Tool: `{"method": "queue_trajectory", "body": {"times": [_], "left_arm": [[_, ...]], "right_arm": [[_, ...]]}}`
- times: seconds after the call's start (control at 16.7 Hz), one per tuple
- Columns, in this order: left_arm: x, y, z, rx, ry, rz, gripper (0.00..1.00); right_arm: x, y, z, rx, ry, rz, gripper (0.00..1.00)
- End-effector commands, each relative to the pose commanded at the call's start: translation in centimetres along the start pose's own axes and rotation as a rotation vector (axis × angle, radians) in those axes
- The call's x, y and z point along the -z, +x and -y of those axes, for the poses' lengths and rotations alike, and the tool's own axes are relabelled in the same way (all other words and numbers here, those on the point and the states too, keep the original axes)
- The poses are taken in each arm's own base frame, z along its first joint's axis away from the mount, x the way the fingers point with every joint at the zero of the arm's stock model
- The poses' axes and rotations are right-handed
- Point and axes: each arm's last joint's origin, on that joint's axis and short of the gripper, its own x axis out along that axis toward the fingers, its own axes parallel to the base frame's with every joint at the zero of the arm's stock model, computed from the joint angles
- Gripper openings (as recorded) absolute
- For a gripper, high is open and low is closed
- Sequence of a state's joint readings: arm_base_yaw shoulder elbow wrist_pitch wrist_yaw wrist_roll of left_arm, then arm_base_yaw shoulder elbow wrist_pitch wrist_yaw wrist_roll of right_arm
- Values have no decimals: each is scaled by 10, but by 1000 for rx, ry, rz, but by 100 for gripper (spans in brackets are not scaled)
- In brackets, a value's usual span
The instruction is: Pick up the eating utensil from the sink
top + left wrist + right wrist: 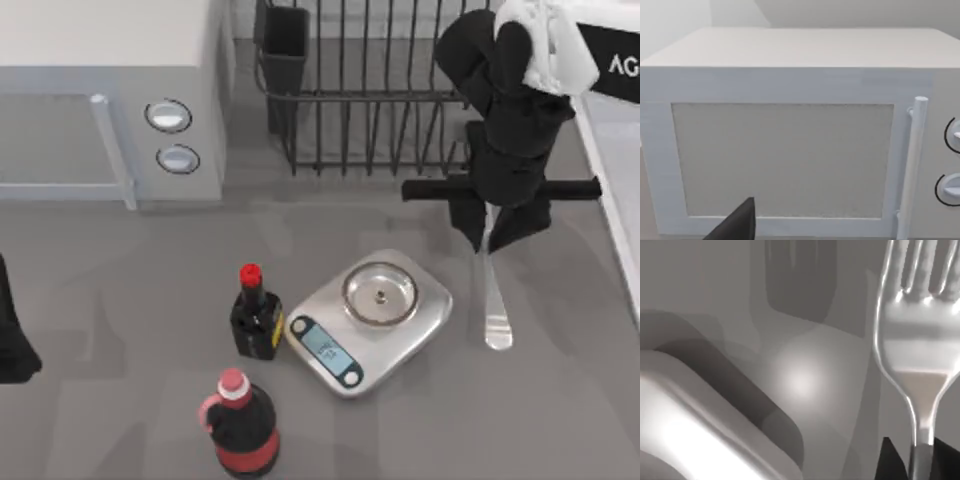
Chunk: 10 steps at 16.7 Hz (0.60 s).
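Hanging from the upper right of the top view, the black right gripper (495, 228) is seen over the grey table (120, 290), its two dark fingers closed on the slim shiny silver metal fork (494, 300). The fork's upper part is hidden between the fingers; the long handle runs down the frame from them and widens to a rounded end to the right of the scale. In the right wrist view the fork's tines and neck (920, 365) are seen close up, the tines cut off by the frame edge and the neck pinched between dark fingertips (890, 460). Whether the fork touches the table or is lifted off it cannot be told.

At the right edge of the top view a strip of the large pale grey-white sink (615, 190) with its raised light rim is shown, most of it cut off; the fork lies outside it, over the table.

A square silver kitchen scale with a round pan (370, 320) stands in the lower middle, just left of the fork's handle. A small dark bottle with a red cap (255, 318) stands just beside its left corner, and a dark round bottle with a pink cap (240, 428) below that. A black wire dish rack (360, 90) is partly hidden by the right arm.

At the left edge the parked left arm is shown as a dark, cut-off shape (12, 345); its fingers cannot be made out. A white microwave (790, 150) is faced by its wrist view.
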<state>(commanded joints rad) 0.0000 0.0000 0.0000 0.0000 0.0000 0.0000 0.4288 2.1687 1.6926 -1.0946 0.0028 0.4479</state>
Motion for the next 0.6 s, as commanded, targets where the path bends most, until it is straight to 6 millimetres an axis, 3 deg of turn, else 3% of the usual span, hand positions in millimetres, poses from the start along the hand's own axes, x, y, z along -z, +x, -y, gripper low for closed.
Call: {"method": "queue_trajectory", "body": {"times": [0.18,0.6], "left_arm": [[0,0,0,0,0,0,100],[0,0,0,0,0,0,100]], "right_arm": [[0,0,0,0,0,0,0],[0,0,0,0,0,0,53]]}}
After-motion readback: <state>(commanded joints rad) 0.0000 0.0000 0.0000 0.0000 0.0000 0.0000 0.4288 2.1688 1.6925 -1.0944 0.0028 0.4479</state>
